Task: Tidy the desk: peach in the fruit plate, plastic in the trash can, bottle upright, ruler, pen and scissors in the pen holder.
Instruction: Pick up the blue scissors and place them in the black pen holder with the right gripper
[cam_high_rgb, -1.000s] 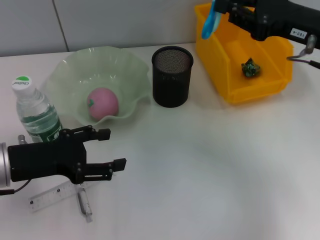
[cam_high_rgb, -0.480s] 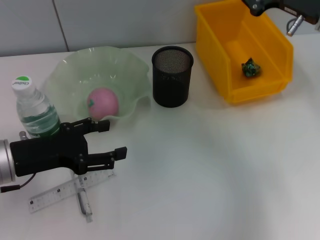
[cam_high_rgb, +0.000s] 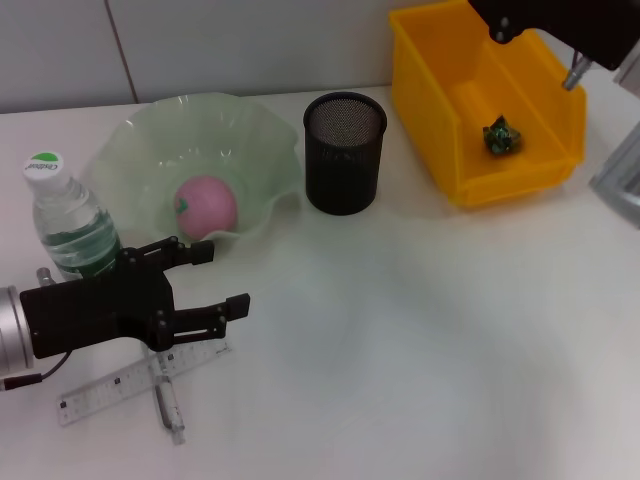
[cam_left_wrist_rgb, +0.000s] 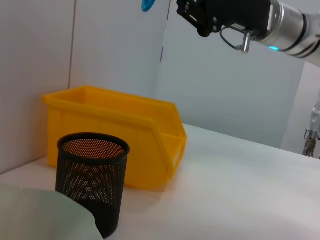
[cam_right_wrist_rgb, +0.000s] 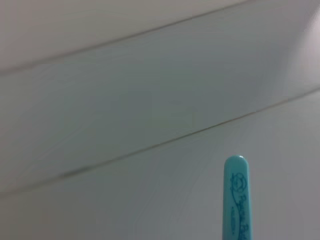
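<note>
Scissors, or at least a turquoise handle that looks like theirs, sit gripped in the right hand, which is raised high above the yellow trash can at the far right of the table. Only the handle's tip shows in the wrist views, so the blades cannot be seen.

The left hand hovers low over the near left of the table with its fingers spread and holding nothing, just above the clear ruler and the pen lying across it. The bottle stands upright just beside that arm. The peach already lies in the green fruit plate, and a crumpled green scrap of plastic rests in the trash can.

The step in hand appears to be carrying the scissors to the black mesh pen holder, which stands between plate and trash can. To do it well, the right hand should centre over the holder's mouth, keep the scissors vertical, lower them inside the rim before letting go, and avoid tipping the light holder.
</note>
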